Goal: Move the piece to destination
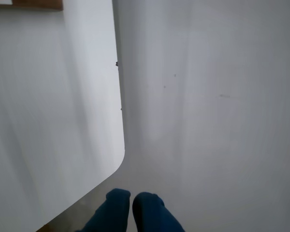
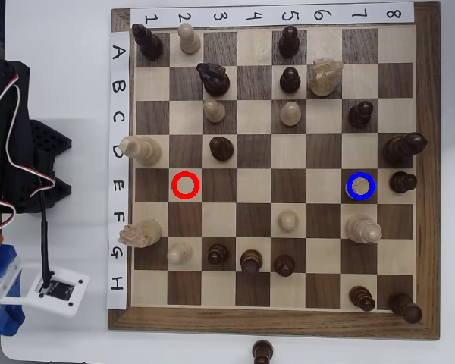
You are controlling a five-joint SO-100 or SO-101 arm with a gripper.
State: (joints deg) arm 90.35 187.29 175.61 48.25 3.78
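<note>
In the overhead view a blue ring (image 2: 360, 186) marks a dark square in row E, column 7. A small cream round top, which looks like the pawn (image 2: 362, 183), shows inside that ring. A red ring (image 2: 186, 185) marks a light square in column 2 with nothing standing in it. My arm (image 2: 11, 159) rests off the board at the left edge, far from both rings. In the wrist view my gripper (image 1: 131, 205) has blue fingers (image 1: 113, 208) pressed together with nothing between them. No chess piece shows in the wrist view.
Many dark and cream pieces stand around the chessboard (image 2: 426, 167), including a tall cream piece (image 2: 362, 227) just below the blue ring and a dark pawn (image 2: 402, 182) to its right. One dark piece (image 2: 262, 353) stands off the board. The wrist view shows a white surface (image 1: 53, 121) with a rounded corner.
</note>
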